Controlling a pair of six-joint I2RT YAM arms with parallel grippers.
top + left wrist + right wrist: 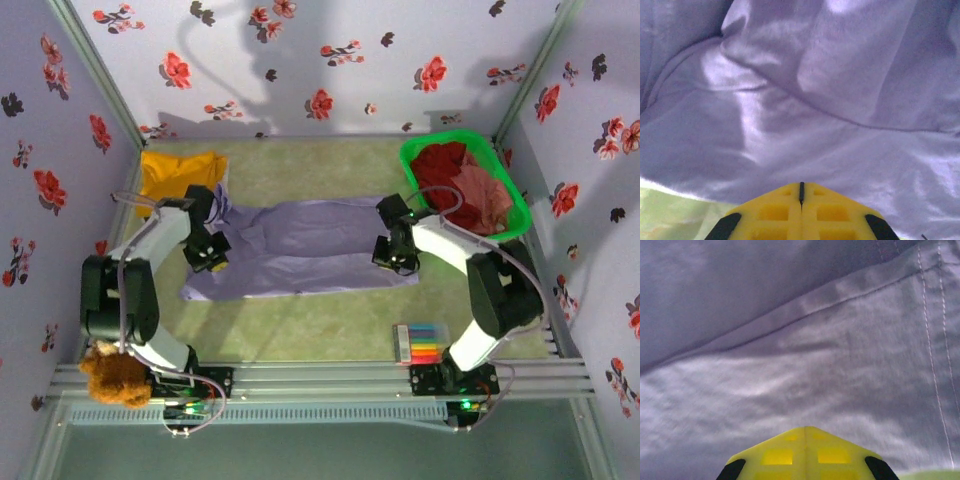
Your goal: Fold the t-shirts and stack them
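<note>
A lavender-purple t-shirt [300,250] lies spread flat across the middle of the table. My left gripper [210,258] is shut, tip down over the shirt's left end [815,100], close to its near edge. The yellow fingertips [785,200] meet with no cloth showing between them. My right gripper [397,260] is shut too, over the shirt's right end, where a stitched hem [935,365] runs past. A mustard-yellow t-shirt [178,175] lies folded at the back left. Dark red [440,165] and salmon-pink [488,195] t-shirts sit crumpled in the basket.
The green plastic basket [512,228] stands at the back right, close behind my right arm. A pack of coloured markers [420,343] lies near the front right. A brown plush toy [112,375] hangs at the left arm's base. Flowered walls [300,60] close in three sides.
</note>
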